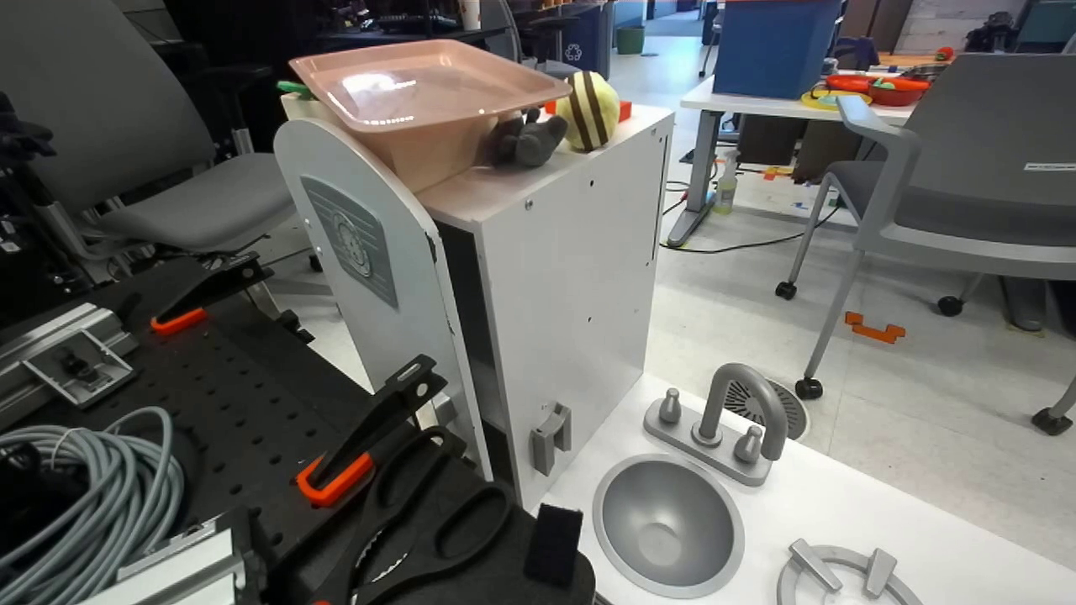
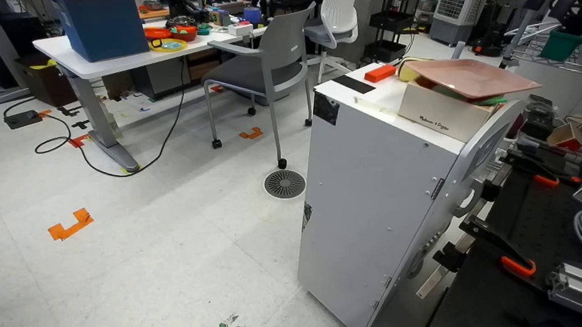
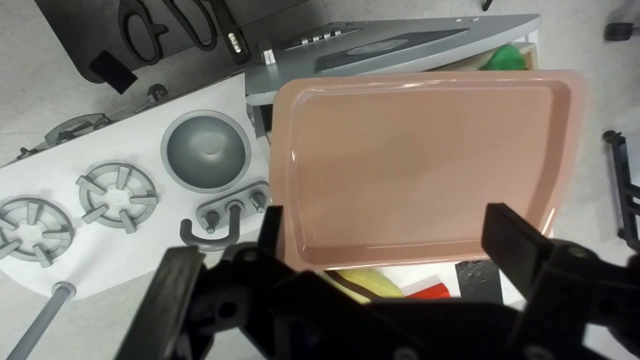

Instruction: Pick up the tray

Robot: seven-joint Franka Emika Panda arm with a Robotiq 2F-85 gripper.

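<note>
Cab. (image 2: 367, 191), w/ red block (image 2: 380, 73) on top, as I see in an ext. view; blue bin (image 2: 105, 26) stands on desk (image 2: 121, 61), nr. chair (image 2: 282, 52); drain (image 2: 285, 184) in floor (image 2: 202, 213). In my wrist view: sink (image 3: 207, 155) just beside tap (image 3: 234, 222), w/ two burners (image 3: 123, 177) farther L., all on c'top (image 3: 125, 142).

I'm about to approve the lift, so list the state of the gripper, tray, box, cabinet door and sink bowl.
Gripper: wide open, holding nothing.
Tray: face up, bare, ungripped.
Box: largely covered by the tray, a green item showing at its edge.
Cabinet door: ajar.
Sink bowl: empty.
</note>
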